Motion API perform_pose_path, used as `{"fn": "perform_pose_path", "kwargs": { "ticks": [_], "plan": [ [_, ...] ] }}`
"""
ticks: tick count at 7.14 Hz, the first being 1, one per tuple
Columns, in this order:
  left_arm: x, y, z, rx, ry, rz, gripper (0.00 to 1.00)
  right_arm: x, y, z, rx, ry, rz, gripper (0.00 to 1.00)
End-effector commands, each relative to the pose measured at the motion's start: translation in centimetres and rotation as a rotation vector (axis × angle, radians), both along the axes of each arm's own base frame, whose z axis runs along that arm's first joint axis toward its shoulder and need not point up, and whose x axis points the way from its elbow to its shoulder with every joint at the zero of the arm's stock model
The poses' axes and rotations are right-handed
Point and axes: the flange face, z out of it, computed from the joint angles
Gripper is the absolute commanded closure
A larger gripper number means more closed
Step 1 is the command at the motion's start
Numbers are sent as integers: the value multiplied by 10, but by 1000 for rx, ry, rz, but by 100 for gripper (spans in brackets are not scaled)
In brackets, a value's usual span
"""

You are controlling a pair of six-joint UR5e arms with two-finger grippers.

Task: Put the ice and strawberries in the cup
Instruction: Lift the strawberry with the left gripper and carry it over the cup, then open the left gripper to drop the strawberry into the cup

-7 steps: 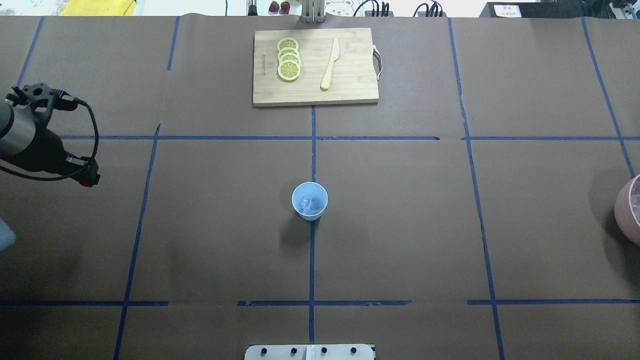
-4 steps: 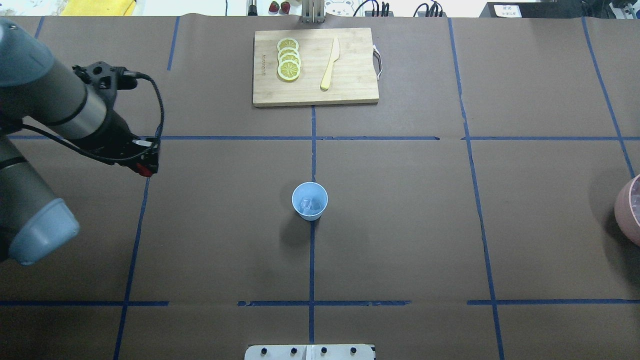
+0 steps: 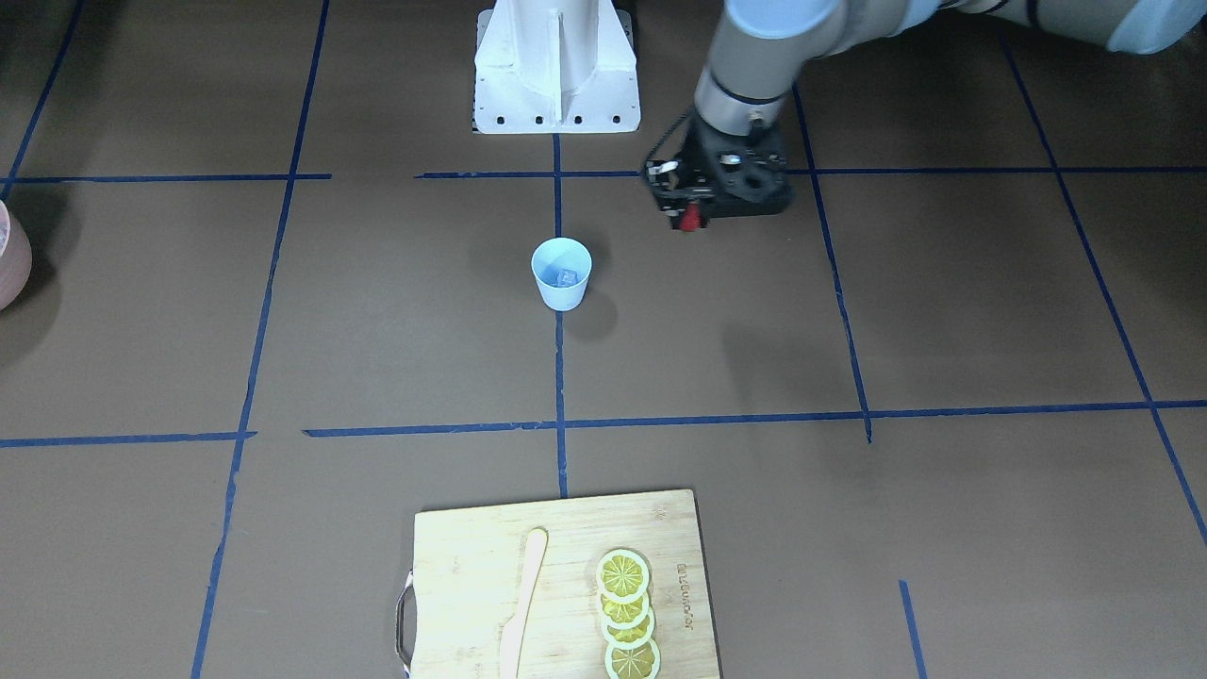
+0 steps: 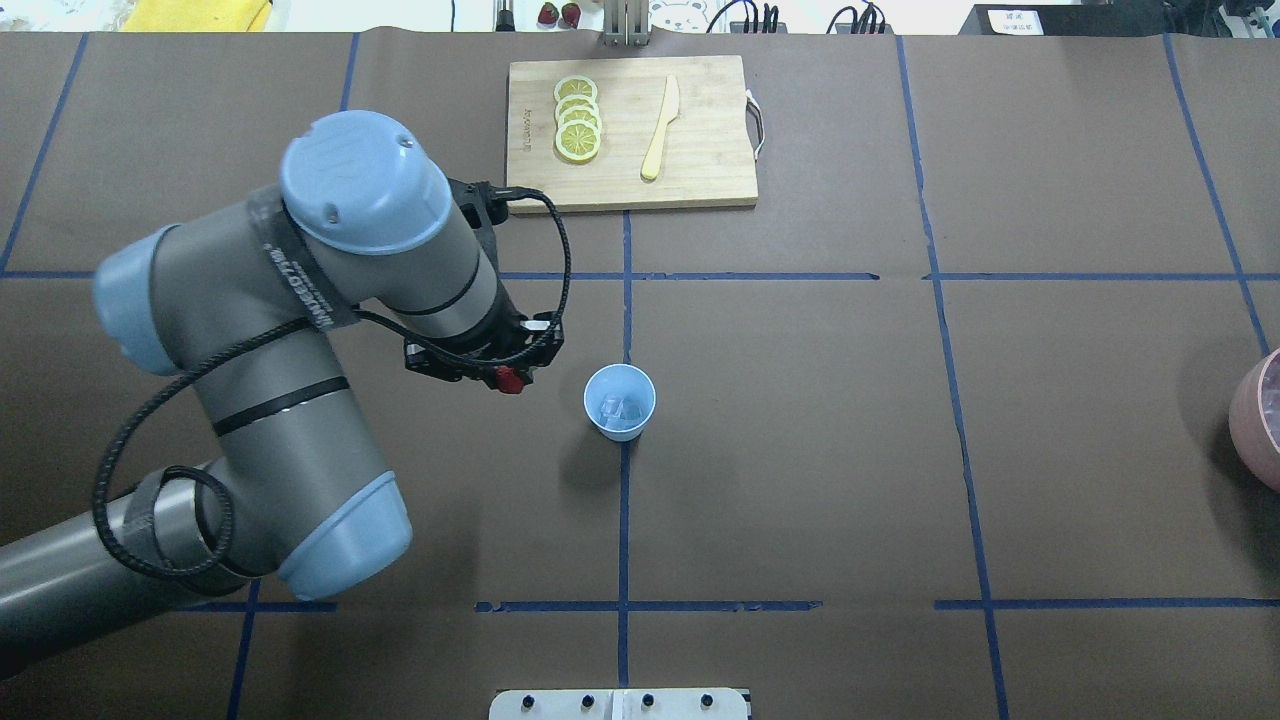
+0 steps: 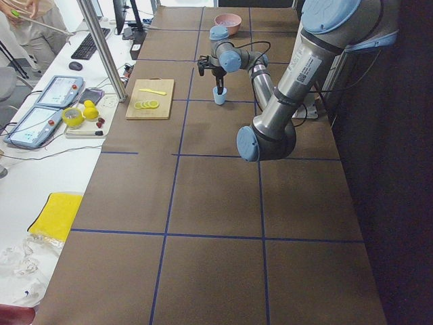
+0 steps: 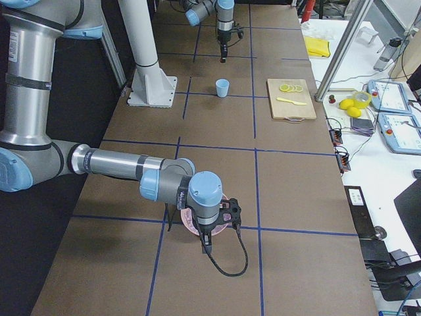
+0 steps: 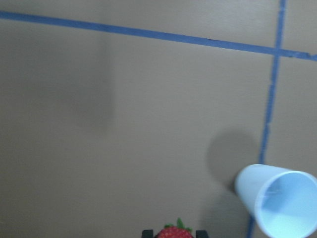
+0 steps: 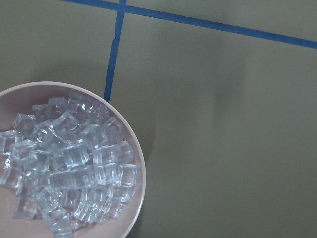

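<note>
Left of centre in the overhead view, the left hand (image 4: 508,378) pinched the strawberry (image 7: 174,232) just beside the cup (image 4: 619,400) at mid-frame, which held ice (image 4: 620,408). The berry probably wanted centring low over the rim before release. By the pink bowl (image 4: 1255,420) at the right edge, whether the right hand (image 6: 207,245) was spread or pressed together could not be told.

- strawberry (image 7: 174,233): cut by the left wrist view's bottom edge, only the top shows between the jaws
- cup (image 7: 277,203): clipped at that view's right and bottom edges
- pink bowl (image 4: 1262,420): mostly off the overhead's right edge
- right gripper (image 6: 208,247): too small, jaws unreadable
</note>
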Motion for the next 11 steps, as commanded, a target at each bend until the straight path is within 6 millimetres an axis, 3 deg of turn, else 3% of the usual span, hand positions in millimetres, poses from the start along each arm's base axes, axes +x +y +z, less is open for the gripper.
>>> {"fn": "perform_pose_path", "kwargs": {
  "ticks": [1,3,4,5,6,8,9,10,11],
  "plan": [
    [47,-8,-35,-32,-7,-36,97,0,0,0,0,0,1,1],
    [68,1,-47,-45,-8,-22,94,0,0,0,0,0,1,1],
    [68,1,-46,-45,-9,-20,82,0,0,0,0,0,1,1],
    [69,0,-45,-47,-11,-20,46,0,0,0,0,0,1,1],
    [70,0,-44,-46,-13,-19,21,0,0,0,-1,0,1,1],
    [69,-1,-44,-43,-13,-18,11,0,0,0,0,0,0,1],
    [67,-1,-43,-36,-16,-16,0,0,0,0,-1,-2,1,1],
    [55,-13,-28,9,-42,12,0,0,0,0,0,-2,1,1],
    [21,-29,12,89,-78,58,0,0,0,0,1,-2,0,1]
  ]
}}
